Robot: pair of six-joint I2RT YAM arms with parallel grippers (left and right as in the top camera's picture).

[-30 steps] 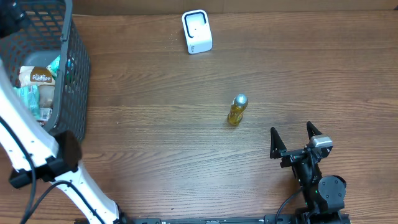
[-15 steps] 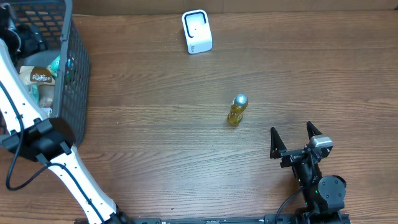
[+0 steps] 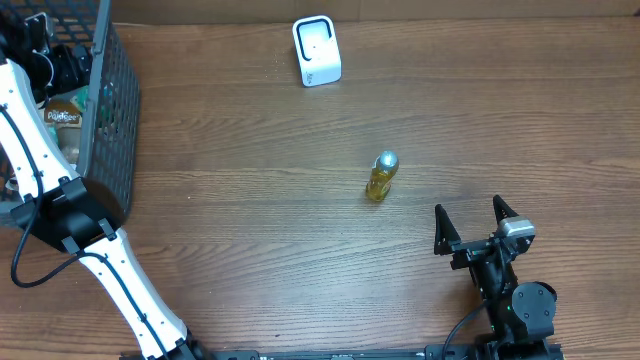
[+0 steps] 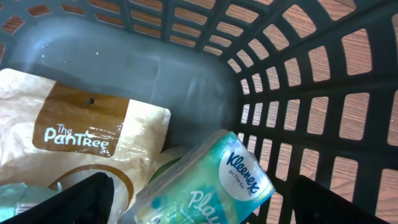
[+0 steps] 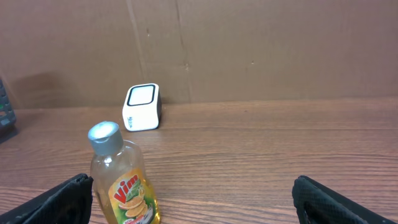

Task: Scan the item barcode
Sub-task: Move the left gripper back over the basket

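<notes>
The table [image 3: 260, 230] was brown wood with a fine, straight grain, and my right wrist and overhead cameras showed the flat cardboard wall [image 5: 280, 43] behind its far edge. At the left end stood the basket [image 3: 115, 110], dark grey plastic with lattice sides and a smooth floor. My white left arm [image 3: 25, 120] reached into it.

My left claw [image 4: 199, 199] hung inside with its black fingers wide apart and nothing clamped. Its camera showed the contents: a crinkled tan paper bag [image 4: 74, 137] printed "The Pantree", and a soft, glossy teal Kleenex tissue pack [image 4: 211, 186] lying tilted beside it.

My right claw [image 3: 470, 228] sat low at the near edge, fingers spread, empty. The scanner [image 3: 317, 50], a white rounded box, stood at the far edge. The bottle [image 3: 381, 177], clear plastic with yellow liquid and a silver cap, stood upright mid-table between the scanner and my right claw. Only the wrist view showed its "Vim" label.
</notes>
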